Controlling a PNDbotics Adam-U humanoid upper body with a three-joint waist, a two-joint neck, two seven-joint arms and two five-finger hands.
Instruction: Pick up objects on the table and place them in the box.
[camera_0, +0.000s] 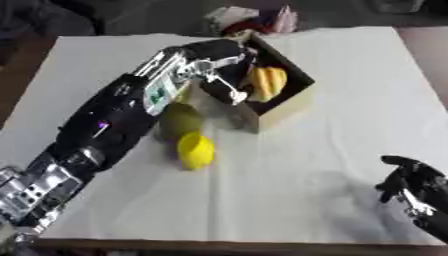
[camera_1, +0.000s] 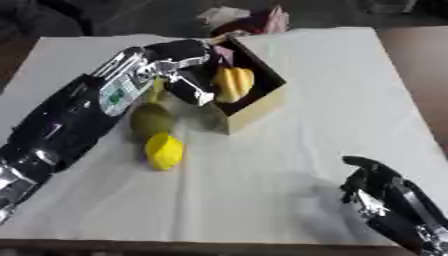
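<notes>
Two fruits lie on the white surface (camera_0: 332, 100) just in front of your left forearm: a bright yellow lemon (camera_0: 195, 151) nearer to you, and a duller yellow-green round fruit (camera_0: 181, 119) touching it on the far side, partly covered by the arm.

Your left arm runs diagonally from the lower left corner up to the box (camera_0: 293, 97). Your left hand (camera_0: 229, 75) sits at the box's near-left wall, over the opening. Its fingers (camera_0: 234, 94) point downward along the inside of that wall; you cannot tell from either view whether they are grasping anything or released.

The box stands askew on the far middle of the surface, one corner pointing toward you. Its outer walls are pale tan and its interior is dark. Inside it lies a yellow-orange ridged object (camera_1: 233, 82), just beside the left hand. A small purple patch (camera_1: 224, 53) shows inside the box at its far-left side, behind the hand.

Your right hand (camera_1: 372, 186) shows at the lower right corner, well apart from the box and both fruits. It hangs just above the surface with its fingers about half open, holding nothing visible.

Beyond the far edge of the surface, behind the box, rests a jumble of white, red and pink items (camera_0: 258, 19) that you cannot make out.
</notes>
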